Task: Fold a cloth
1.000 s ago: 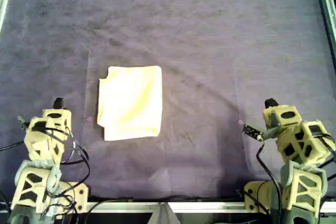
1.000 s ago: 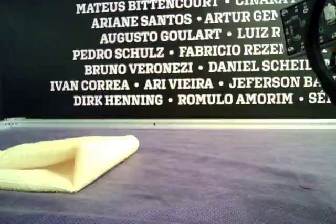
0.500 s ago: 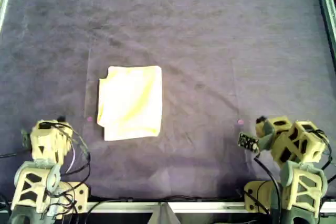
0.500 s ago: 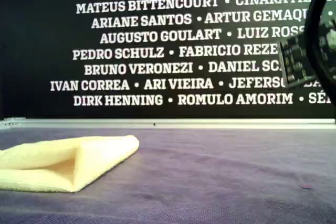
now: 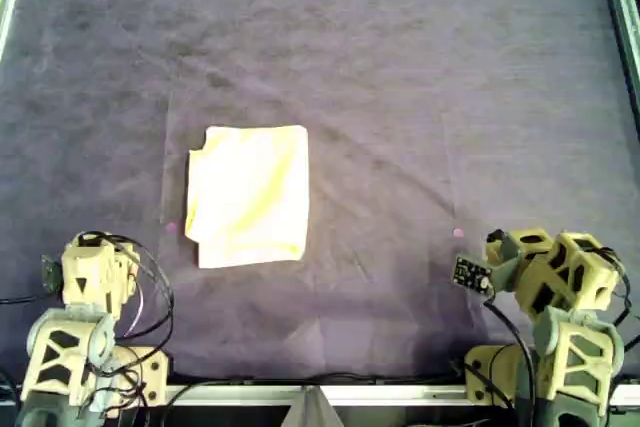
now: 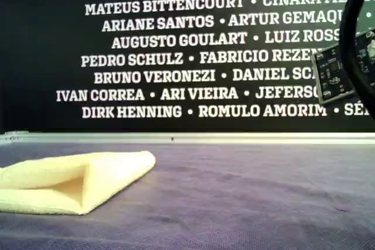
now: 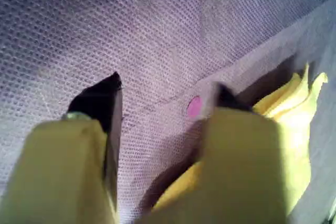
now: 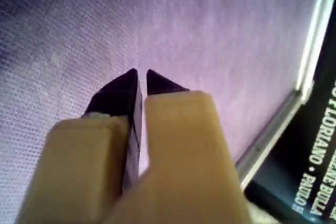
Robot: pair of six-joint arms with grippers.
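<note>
The cloth [image 5: 247, 196] lies folded on the purple counter [image 5: 420, 87], toward the overhead view's left and a little below the middle, its long sides running up and down that view. One upper corner of it is slightly rumpled. In the exterior view the cloth [image 6: 70, 181] sits at that view's left, its layers gaping open in a wedge toward the left edge, with the fold rounded at the right end.

My first end effector [image 7: 165, 95] is parted, its two dark tips well apart with bare counter between them, and it holds nothing. Past its tips I see a small pink dot [image 7: 193, 106] on the counter and the yellow edge of the cloth [image 7: 296, 103] beyond one tip. In the overhead view this arm is the one at the lower left [image 5: 95, 272], near the cloth but not touching it.

My second end effector [image 8: 142, 85] has its tips drawn nearly together with only a thin slit between them, gripping nothing, and hangs over bare counter near the metal rim [image 8: 310, 40]. In the overhead view it is at the lower right [image 5: 495, 262], well apart from the cloth, with another pink dot [image 5: 458, 234] just beside it
</note>
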